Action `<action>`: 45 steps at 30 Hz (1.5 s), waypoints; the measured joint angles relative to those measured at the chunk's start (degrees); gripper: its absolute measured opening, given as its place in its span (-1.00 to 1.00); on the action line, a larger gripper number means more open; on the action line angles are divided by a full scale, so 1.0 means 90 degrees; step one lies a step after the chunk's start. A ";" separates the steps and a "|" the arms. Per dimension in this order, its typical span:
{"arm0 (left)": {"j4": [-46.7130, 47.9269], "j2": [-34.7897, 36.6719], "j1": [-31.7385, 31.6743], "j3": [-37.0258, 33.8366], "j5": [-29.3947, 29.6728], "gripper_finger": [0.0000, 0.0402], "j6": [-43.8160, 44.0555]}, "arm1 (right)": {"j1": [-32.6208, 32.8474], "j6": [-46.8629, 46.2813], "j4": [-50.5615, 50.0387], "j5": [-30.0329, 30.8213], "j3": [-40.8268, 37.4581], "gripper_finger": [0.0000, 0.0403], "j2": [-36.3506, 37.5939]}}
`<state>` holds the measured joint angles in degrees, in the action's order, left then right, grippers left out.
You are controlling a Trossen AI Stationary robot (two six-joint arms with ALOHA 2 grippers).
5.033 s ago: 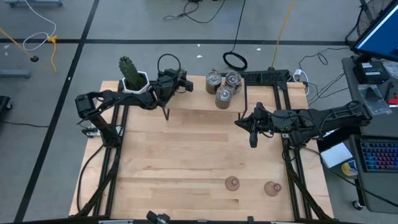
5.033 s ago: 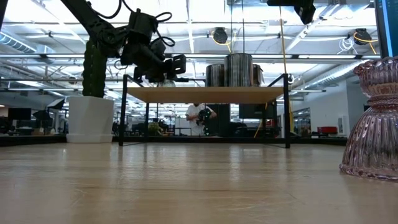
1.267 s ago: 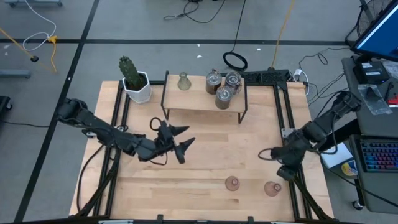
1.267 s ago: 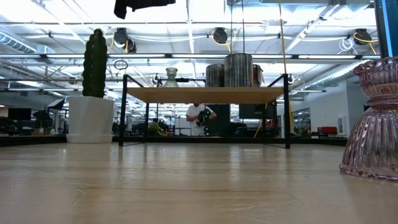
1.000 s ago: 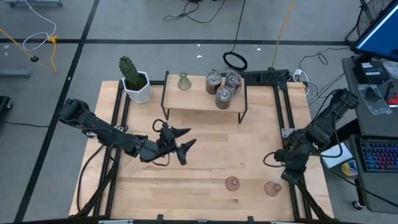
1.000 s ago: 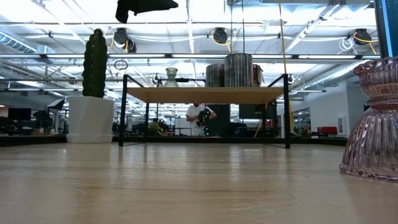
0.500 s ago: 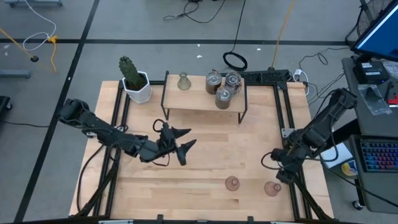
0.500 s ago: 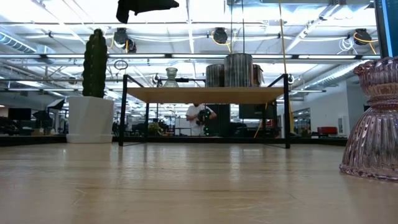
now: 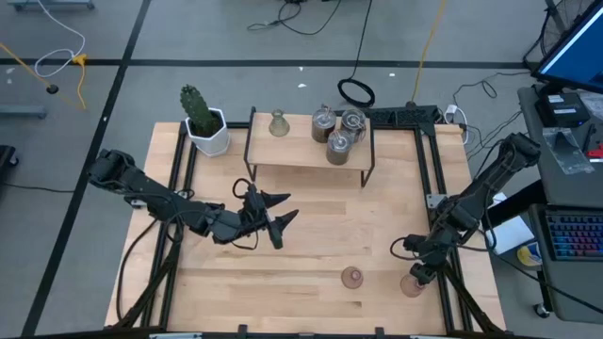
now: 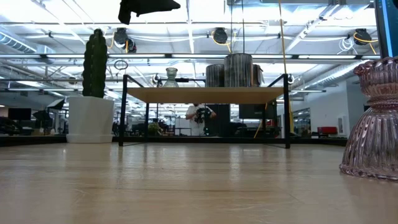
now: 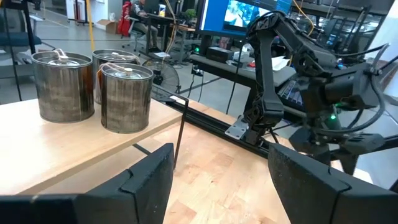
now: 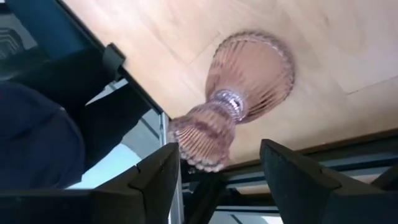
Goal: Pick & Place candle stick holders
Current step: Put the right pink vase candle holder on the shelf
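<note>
So the right gripper (image 12: 214, 171) has its fingers spread wide, one on each side of a pink holder (image 12: 239, 99) without touching it, hanging right above it. From overhead that right gripper (image 9: 421, 271) sits over the pink holder (image 9: 412, 285) at the front right corner of the table (image 9: 311, 217). A second pink holder (image 9: 351, 277) stands just beside it, further in from that corner. In the low view a pink ribbed holder (image 10: 375, 121) fills the right edge.

Well apart from that corner, at the back of the table, there's a small raised shelf (image 9: 306, 151). Three silvery round holders (image 9: 337, 132) are bunched on the end of it nearest the right arm, and a pale green glass holder (image 9: 278, 122) stands at its other end. A cactus in a white pot (image 9: 203, 121) is just beside the shelf on the green holder's side.

The left gripper (image 9: 276, 224) hovers over the middle of the table, in front of the shelf, fingers open and empty.
</note>
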<state>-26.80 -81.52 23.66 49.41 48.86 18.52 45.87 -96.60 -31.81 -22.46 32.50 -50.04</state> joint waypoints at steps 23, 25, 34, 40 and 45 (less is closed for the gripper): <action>-0.0001 0.0002 0.0005 0.0002 -0.0065 0.22 -0.0002 | 0.0000 0.0043 0.0114 0.0706 -0.0618 -0.39 0.0002; -0.0001 0.0002 0.0002 0.0002 -0.0065 0.22 -0.0008 | 0.0000 0.0048 0.0115 0.0826 -0.0618 -0.56 0.0002; 0.0000 0.0002 0.0000 0.0002 -0.0063 0.24 -0.0039 | 0.0002 0.0253 0.0099 0.1231 -0.0574 -0.88 0.0140; -0.0001 0.0002 -0.0009 0.0002 -0.0063 0.25 -0.0043 | -0.0012 0.0394 -0.0615 0.2540 -0.0097 -0.88 0.0472; -0.0048 0.0005 -0.0110 0.0002 -0.0231 0.25 -0.0231 | -0.0116 0.0750 -0.1577 0.3379 0.0841 -0.88 0.0501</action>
<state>-27.23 -81.47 22.67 49.43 46.78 16.44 44.82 -89.84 -46.00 7.95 40.07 -45.53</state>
